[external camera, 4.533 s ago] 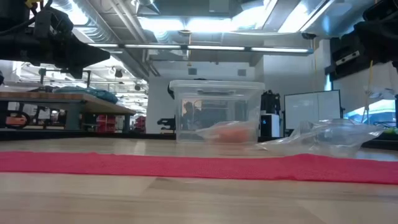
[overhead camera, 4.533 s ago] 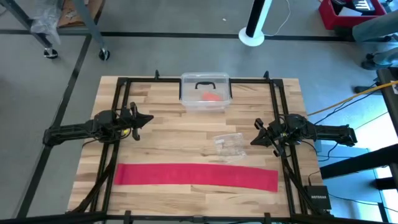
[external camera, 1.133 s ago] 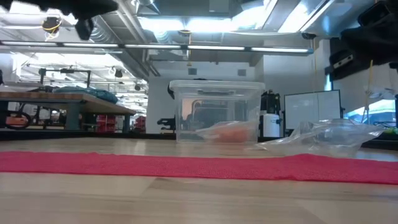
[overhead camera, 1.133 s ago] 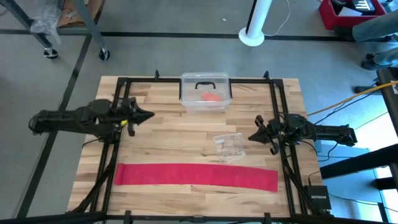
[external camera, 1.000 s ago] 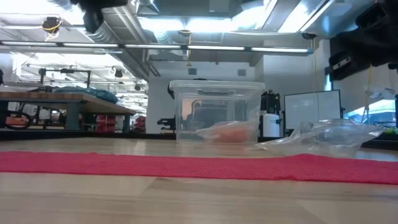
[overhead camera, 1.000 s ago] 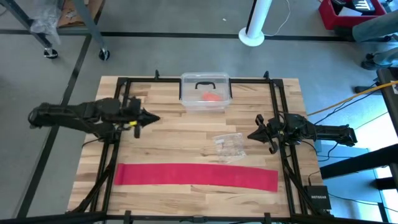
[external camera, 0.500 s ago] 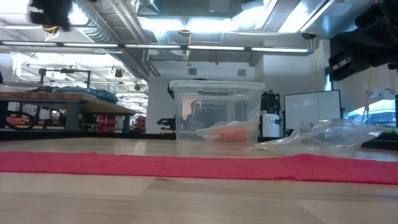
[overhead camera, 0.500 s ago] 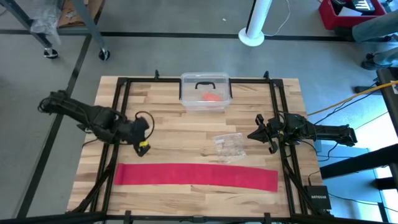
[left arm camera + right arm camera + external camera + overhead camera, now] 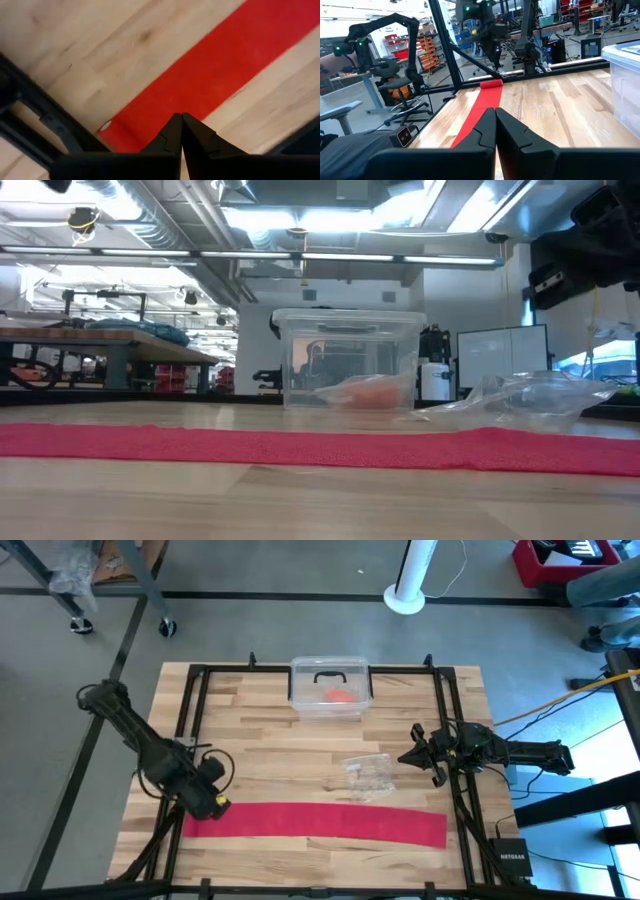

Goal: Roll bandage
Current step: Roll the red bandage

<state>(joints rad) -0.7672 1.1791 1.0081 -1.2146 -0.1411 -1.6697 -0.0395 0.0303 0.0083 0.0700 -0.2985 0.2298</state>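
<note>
My left gripper, jaws pressed together and holding nothing, is hanging over the left end of the bandage, which is lying flat along the tabletop's near edge. I should part them before pinching that end squarely. My right gripper, also closed, is waiting by the right edge. My left wrist view shows the bandage's end under the tips.

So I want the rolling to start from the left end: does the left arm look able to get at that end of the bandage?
Probably yes. The left hand, shut, hangs right over the bandage's left end, with nothing between them; the plastic bag lies well clear.
</note>
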